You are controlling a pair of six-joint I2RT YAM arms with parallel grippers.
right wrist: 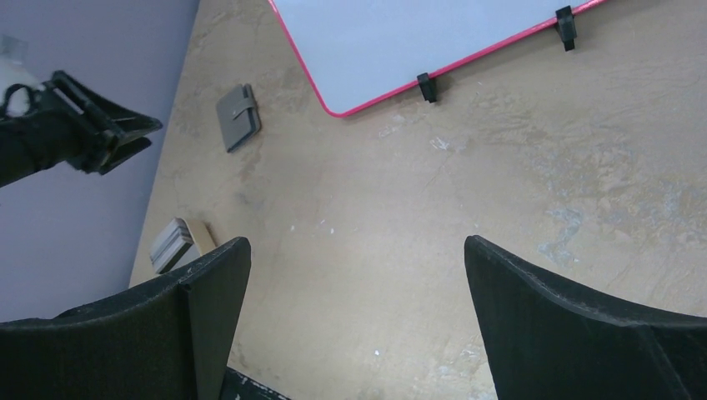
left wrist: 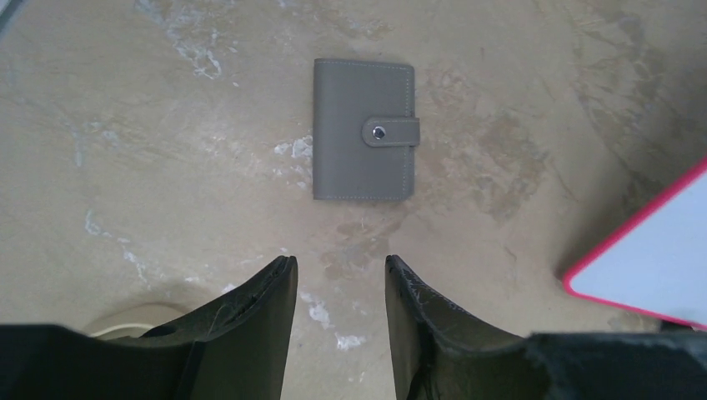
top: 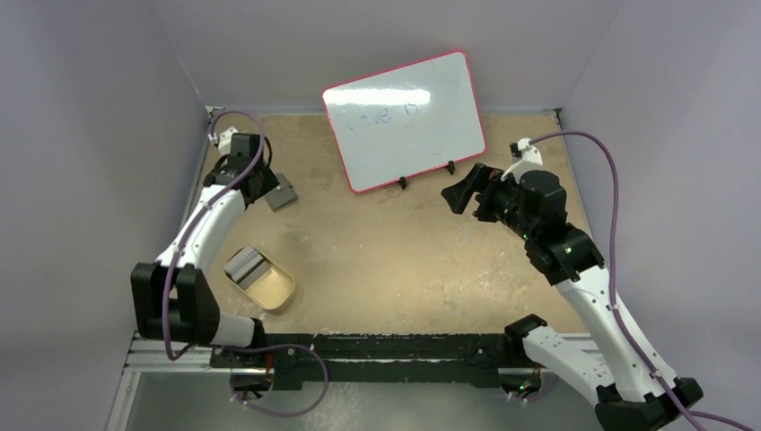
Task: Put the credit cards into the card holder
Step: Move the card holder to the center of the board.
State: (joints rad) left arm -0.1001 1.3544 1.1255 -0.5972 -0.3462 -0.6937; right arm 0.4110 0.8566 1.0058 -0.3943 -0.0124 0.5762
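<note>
The card holder [top: 281, 192] is a small grey wallet lying closed on the table at the back left, its tab [left wrist: 390, 132] snapped shut. In the left wrist view the card holder [left wrist: 363, 129] sits just ahead of my left gripper [left wrist: 338, 262], which hovers above the table, open, with only bare table between its fingers. The credit cards [top: 244, 265] are a grey stack resting in one end of a gold tin [top: 272, 289]; they also show as cards [right wrist: 171, 243] in the right wrist view. My right gripper [top: 462, 193] hangs wide open over the table's right side, holding nothing.
A white board with a pink rim [top: 404, 121] stands tilted on two black clips at the back centre; its corner [left wrist: 650, 258] shows to the right of the left gripper. Purple walls enclose the table on three sides. The black base rail [top: 386, 350] runs along the near edge.
</note>
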